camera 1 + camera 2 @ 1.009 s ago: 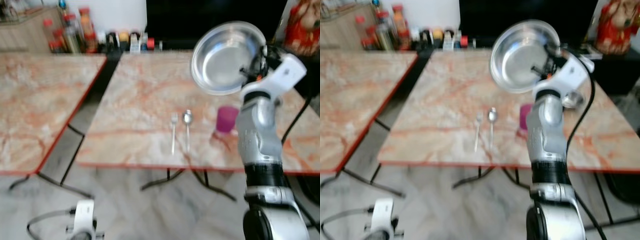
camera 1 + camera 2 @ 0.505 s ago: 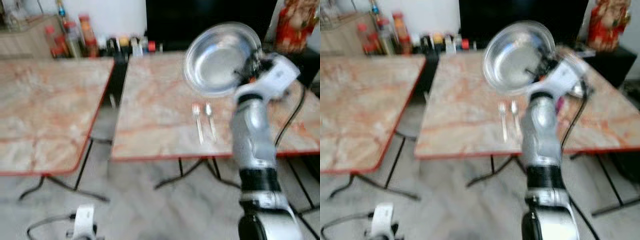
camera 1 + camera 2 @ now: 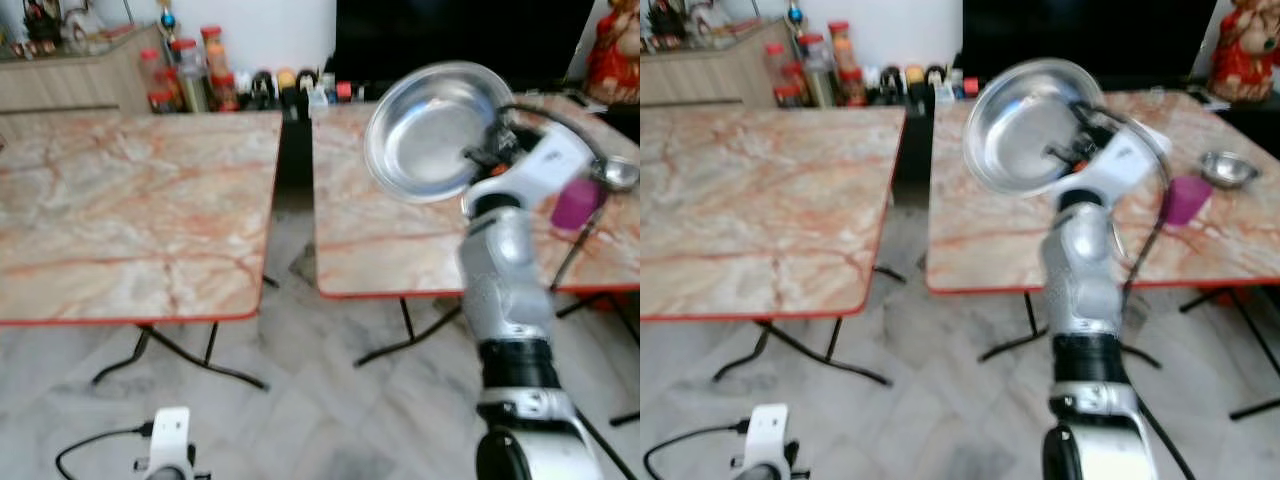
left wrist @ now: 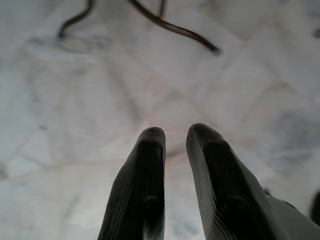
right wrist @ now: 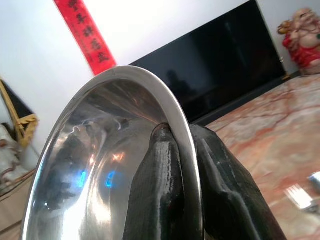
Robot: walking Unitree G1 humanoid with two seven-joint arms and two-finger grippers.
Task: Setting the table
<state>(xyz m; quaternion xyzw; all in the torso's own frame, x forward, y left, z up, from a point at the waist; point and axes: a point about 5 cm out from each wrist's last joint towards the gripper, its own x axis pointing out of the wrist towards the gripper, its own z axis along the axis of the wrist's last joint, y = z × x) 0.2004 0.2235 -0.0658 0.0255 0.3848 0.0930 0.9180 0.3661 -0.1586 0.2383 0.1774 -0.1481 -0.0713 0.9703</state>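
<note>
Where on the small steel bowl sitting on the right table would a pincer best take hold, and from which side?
On the rim of the small steel bowl, coming from above with one finger inside and one outside. It sits upright and open, and its thin lip suits a pinch. The right pincer grips the large steel plate the same way, by its edge. The purple cup stands close by, so the far side is freer.

We count 2 pink-veined marble tables with red edging [image 3: 130, 200] [image 3: 1200, 225], 1 large shiny steel plate [image 3: 430, 130], 1 small steel bowl [image 3: 1227, 168], 1 purple plastic cup [image 3: 1186, 199] and 1 silver fork [image 5: 300, 196].
</note>
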